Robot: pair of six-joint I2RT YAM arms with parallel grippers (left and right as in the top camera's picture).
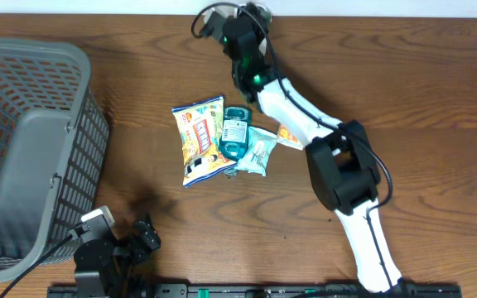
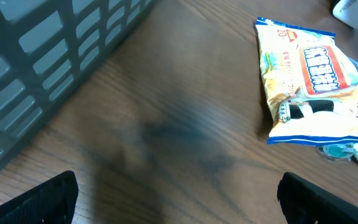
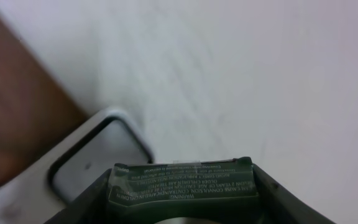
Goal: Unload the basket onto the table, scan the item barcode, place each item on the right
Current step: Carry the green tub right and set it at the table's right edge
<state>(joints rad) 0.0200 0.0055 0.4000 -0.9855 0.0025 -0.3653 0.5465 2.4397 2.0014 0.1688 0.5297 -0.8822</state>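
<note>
Right, current status for you:

1. Left pincer (image 2: pixel 179 208): the jaws are spread as wide as they go, with nothing between them. In its wrist view you get the two dark fingertips (image 2: pixel 39 202) in the bottom corners, with bare wood table (image 2: pixel 166 137) between.
2. Right pincer (image 3: pixel 182 208): roughly half closed and clamped on a dark item (image 3: pixel 182 180). The item's label, in small white warning print, faces the wrist camera.
3. That pincer sits at the far edge of the table with the arm stretched out. A dark cable (image 1: pixel 199 18) loops off it on the basket side.
4. The other items to scan lie in a small pile on the table, on the near side of the right pincer. They are close beside the white forearm and apart from the held item.
5. Pile contents:
   - a yellow snack packet (image 1: pixel 199 139)
   - a teal item (image 1: pixel 236 131), white label up, touching the yellow packet's edge
   - a pale packet (image 1: pixel 257 153) just to the right of the teal item
   - an orange packet (image 1: pixel 288 134) partly hidden under the arm
6. From the left pincer, the yellow packet is ahead and to the right, well apart. The grey basket (image 1: pixel 23 149) is ahead and to the left, close by.
7. Beyond the right pincer, its wrist view shows a white surface and a white rounded thing with a dark rim (image 3: pixel 98 155). You can't tell what that is.
8. The print on the items is too small to pick out a barcode.
</note>
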